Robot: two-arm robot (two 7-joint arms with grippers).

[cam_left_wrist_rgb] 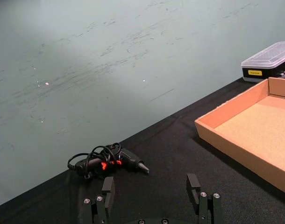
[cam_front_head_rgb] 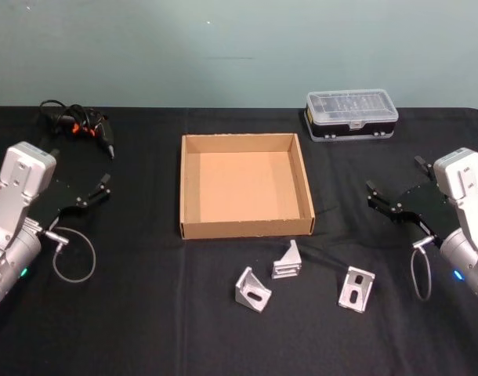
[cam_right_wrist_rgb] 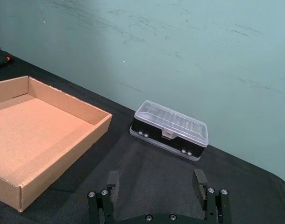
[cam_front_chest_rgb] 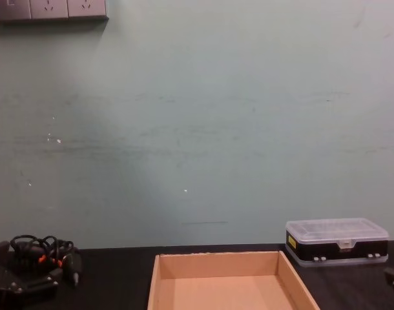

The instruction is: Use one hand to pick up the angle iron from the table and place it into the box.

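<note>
Three silver angle irons lie on the black table in front of the box: one at the left (cam_front_head_rgb: 253,288), one in the middle (cam_front_head_rgb: 288,260) and one at the right (cam_front_head_rgb: 356,288). The tan cardboard box (cam_front_head_rgb: 247,227) is empty, its low wall also visible in the wrist views (cam_left_wrist_rgb: 238,151) (cam_right_wrist_rgb: 63,163) and the chest view (cam_front_chest_rgb: 216,265). My left gripper (cam_front_head_rgb: 81,168) (cam_left_wrist_rgb: 151,186) hovers open left of the box. Right of the box, my right gripper (cam_front_head_rgb: 396,176) (cam_right_wrist_rgb: 156,181) is open too. Both are empty and well away from the angle irons.
A clear-lidded black plastic case (cam_front_head_rgb: 351,113) (cam_right_wrist_rgb: 170,130) stands at the back right. A black tool with orange marks and a coiled cable (cam_front_head_rgb: 78,125) (cam_left_wrist_rgb: 107,161) lies at the back left. A green wall rises behind the table.
</note>
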